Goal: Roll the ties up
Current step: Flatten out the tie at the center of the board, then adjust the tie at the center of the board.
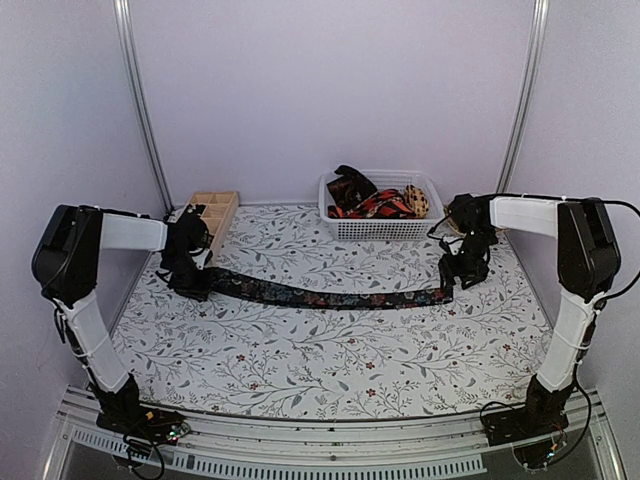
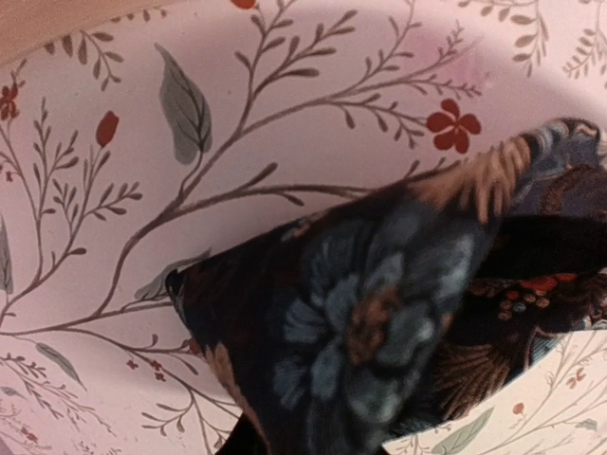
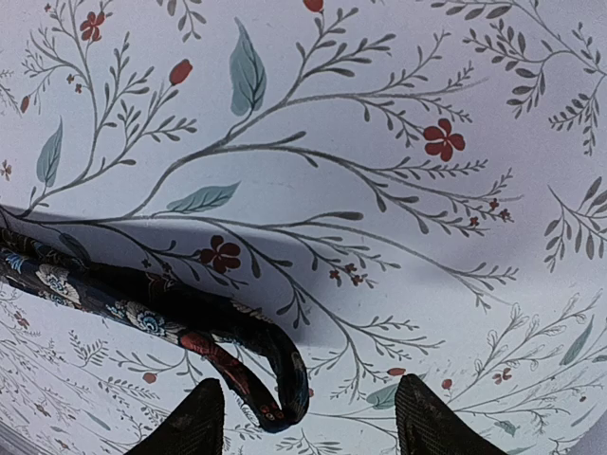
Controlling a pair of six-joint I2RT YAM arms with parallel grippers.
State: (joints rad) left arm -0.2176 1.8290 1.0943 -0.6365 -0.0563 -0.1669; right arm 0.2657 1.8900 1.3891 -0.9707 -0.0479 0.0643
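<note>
Tie (image 1: pixel 320 297), dark floral: we find it stretched flat in front of the basket (image 1: pixel 380 228), likely straightened for rolling. Right claw (image 3: pixel 311 403), near the basket's right corner: fingers apart, narrow end loose between. Left claw (image 1: pixel 190 272), at wide end: fingers pinching it.

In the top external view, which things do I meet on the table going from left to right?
From the left: left gripper → wooden tray → white basket → right gripper. The dark floral tie spans between both grippers, so it has no single place.
</note>
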